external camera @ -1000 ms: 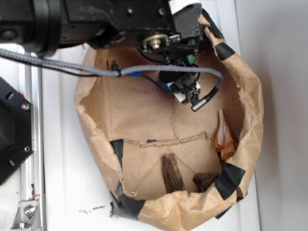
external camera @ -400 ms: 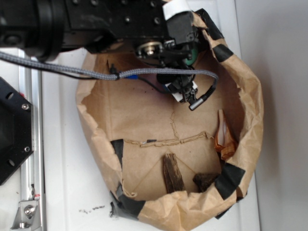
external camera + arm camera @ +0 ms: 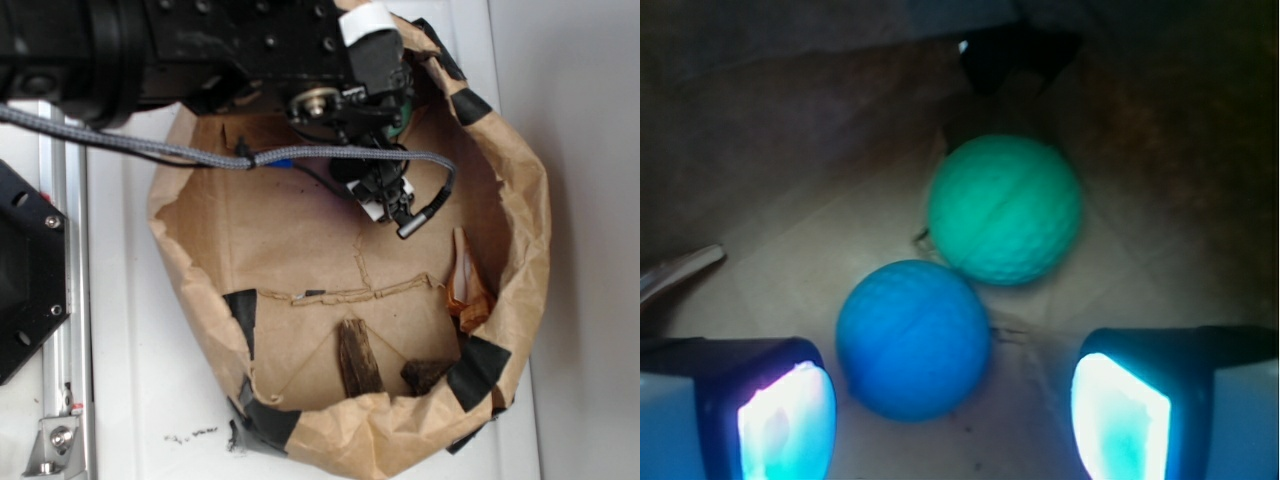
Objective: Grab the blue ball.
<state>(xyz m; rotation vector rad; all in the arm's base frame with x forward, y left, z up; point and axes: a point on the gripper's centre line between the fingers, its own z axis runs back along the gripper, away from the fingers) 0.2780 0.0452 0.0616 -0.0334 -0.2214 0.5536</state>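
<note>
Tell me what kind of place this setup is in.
Likely a robot test bench, not a home. A crumpled paper bag, patched with black tape, serves as a bin on a white table beside a metal rail. Inside lie a blue ball, a green ball and wood pieces.

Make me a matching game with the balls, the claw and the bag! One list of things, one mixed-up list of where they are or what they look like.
Things:
1. blue ball
2. green ball
3. claw
4. paper bag

Clues:
A. brown, crumpled, patched with black tape
B. open, one finger on each side of the picture
C. nearer the camera, between the two fingers
D. farther back, touching the other ball

Pairs: 1-C, 2-D, 3-B, 4-A
</note>
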